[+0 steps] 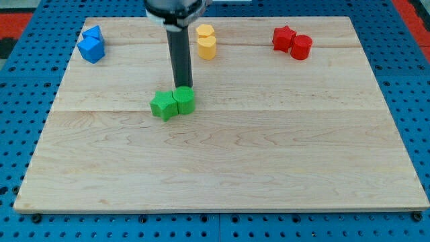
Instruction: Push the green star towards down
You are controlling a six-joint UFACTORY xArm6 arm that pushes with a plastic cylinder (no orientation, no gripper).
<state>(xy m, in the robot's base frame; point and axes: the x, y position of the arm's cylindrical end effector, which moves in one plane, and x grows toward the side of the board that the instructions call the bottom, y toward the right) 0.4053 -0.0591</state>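
touching green cylinder (184, 99) top edge, my tip (182, 87) (no fingers), green star (162, 105) adj., view's left

one view | high, angled down from the front | whole wooden board (222, 175) framed | mid-range

Green star (162, 105) flat on board, left of centre (right side touching another green block (184, 99)).

Wooden board (269, 168) carries green (173, 103), blue (91, 45), yellow (206, 41), red blocks (292, 42).
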